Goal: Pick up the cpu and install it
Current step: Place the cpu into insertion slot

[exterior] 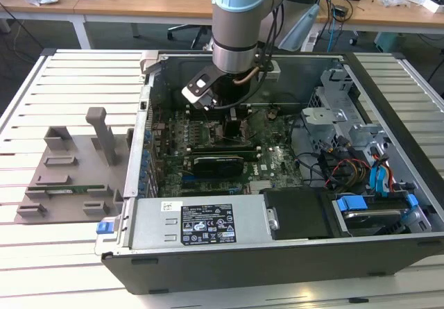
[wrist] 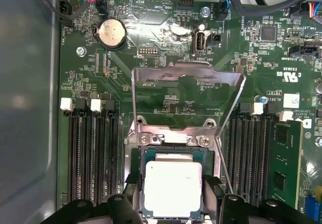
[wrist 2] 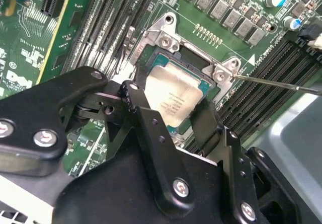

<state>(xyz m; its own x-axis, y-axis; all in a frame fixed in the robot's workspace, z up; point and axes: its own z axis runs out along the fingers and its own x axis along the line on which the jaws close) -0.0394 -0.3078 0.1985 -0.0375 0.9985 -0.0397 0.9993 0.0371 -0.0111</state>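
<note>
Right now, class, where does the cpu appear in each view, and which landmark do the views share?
Exterior view: hidden under the arm's wrist, mid-case.
First wrist view: the cpu at the socket, beside the raised load plate.
Second wrist view: the cpu in the socket, with the end effector open around it, between memory slots.
Shared landmark: the green motherboard.

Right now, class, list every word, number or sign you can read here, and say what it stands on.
motherboard: the logo "DELL".
cpu top plate: faint print, too blurred to read.
black label in the exterior view: print too small to read.
other motherboard white lettering: tiny and upside down, not readable.
</note>
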